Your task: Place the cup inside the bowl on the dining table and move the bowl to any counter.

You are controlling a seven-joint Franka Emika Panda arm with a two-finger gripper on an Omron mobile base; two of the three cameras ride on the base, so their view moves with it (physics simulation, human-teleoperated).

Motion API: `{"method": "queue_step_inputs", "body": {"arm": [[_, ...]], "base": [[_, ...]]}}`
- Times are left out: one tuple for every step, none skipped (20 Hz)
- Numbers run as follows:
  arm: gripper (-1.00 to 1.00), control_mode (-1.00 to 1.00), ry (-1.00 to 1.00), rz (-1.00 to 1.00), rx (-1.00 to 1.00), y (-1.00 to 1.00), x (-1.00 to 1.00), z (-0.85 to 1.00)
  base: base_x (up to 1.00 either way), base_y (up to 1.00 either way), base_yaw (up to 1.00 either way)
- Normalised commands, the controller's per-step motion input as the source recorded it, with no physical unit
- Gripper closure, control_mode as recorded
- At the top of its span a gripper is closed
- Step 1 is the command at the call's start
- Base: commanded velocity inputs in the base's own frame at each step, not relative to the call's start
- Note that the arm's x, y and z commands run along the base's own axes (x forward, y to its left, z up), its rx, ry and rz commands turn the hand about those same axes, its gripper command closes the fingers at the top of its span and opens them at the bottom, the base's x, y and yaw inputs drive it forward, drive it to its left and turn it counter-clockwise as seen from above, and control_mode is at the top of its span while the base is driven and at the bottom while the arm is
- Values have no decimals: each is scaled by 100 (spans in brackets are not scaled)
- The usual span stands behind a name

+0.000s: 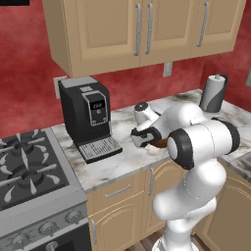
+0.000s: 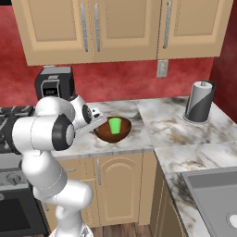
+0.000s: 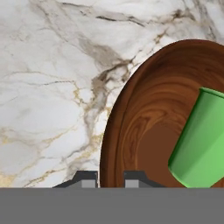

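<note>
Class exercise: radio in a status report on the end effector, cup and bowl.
End effector straddling the bowl rim, grip unconfirmed. Cup inside bowl, tilted. Bowl on counter. Nothing blocking.

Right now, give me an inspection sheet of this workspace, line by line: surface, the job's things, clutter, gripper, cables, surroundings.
Surface: marbled counter over light wood cabinets, running round a corner.
Job's things: brown bowl sits on the counter; green cup stands inside it, leaning in the hand view.
Clutter: black coffee machine at the left of the counter; paper towel roll on its holder toward the right corner.
Gripper: gripper at the bowl's near rim, one fingertip either side of the wall; whether it is clamped cannot be told.
Cables: nothing seen.
Surroundings: stove left of the counter, sink at right, wall cabinets above, red wall with an outlet.
</note>
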Motion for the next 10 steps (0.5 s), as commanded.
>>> {"method": "queue_step_inputs", "body": {"arm": [[100, -100, 0, 1, 0, 0, 0, 0], [100, -100, 0, 1, 0, 0, 0, 0], [100, -100, 0, 1, 0, 0, 0, 0], [100, -100, 0, 1, 0, 0, 0, 0], [100, -100, 0, 1, 0, 0, 0, 0], [100, -100, 0, 1, 0, 0, 0, 0], [100, -100, 0, 1, 0, 0, 0, 0], [100, -100, 0, 1, 0, 0, 0, 0], [100, -100, 0, 1, 0, 0, 0, 0], [100, -100, 0, 1, 0, 0, 0, 0]], "base": [[0, 0, 0], [0, 0, 0], [0, 0, 0], [0, 0, 0], [0, 0, 0], [0, 0, 0], [0, 0, 0], [0, 0, 0], [0, 0, 0], [0, 0, 0]]}}
